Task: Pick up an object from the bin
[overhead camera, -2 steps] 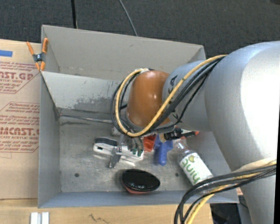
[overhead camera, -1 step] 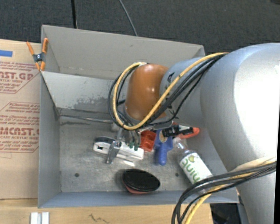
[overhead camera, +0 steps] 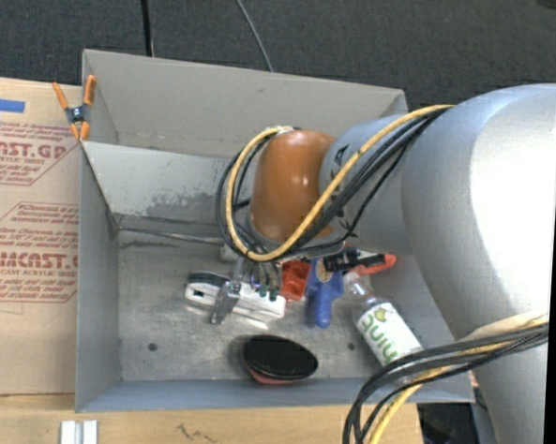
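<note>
1. Several small things lie on the floor of the grey bin (overhead camera: pixel 149 335); the gripper (overhead camera: pixel 224 305) is down among them, left of the middle, right at a white elongated piece (overhead camera: pixel 257 305) with a grey end; I cannot make out whether they touch.
2. Whether the gripper is open or closed I cannot tell from where I stand; the orange wrist cover (overhead camera: pixel 290 184) and its cables crowd that spot, and I would not say anything is held.
3. Just to the right of the white piece stand a blue thing (overhead camera: pixel 322 302) and an orange one (overhead camera: pixel 296 278); further right lies a small bottle with a green label (overhead camera: pixel 386 334); a black oval disc (overhead camera: pixel 279 357) sits nearer the front wall, apart from the rest.
4. The white piece looks to me like light, stiff plastic, probably smooth and a little slippery; I would take it across its narrow width near the middle, clear of the blue neighbour.
5. Its long axis runs roughly left to right across the bin floor, lying flat, the grey end pointing left and the white end towards the blue thing.
</note>
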You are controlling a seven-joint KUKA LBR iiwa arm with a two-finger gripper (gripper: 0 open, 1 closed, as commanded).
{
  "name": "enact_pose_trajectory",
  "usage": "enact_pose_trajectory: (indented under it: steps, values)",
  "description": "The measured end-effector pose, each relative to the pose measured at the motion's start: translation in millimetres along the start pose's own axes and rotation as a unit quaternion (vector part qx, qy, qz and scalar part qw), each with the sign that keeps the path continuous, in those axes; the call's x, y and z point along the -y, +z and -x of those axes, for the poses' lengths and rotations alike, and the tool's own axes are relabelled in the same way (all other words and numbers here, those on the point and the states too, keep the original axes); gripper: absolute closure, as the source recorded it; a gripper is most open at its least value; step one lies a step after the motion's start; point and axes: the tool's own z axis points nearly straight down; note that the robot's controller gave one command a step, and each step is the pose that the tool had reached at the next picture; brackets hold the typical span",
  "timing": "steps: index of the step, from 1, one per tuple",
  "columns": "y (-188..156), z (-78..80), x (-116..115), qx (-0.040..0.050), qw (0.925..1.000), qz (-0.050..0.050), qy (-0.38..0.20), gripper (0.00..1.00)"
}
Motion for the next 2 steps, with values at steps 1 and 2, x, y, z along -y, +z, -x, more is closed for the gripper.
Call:
enact_pose_trajectory:
  steps: [1, 2]
  values:
    - [-0.9, 1.6, -2.4, -0.0076, 0.9999, -0.001, 0.011, 1.0]
    - [-0.9, 3.3, -2.9, -0.0073, 0.9999, -0.001, 0.013, 1.0]
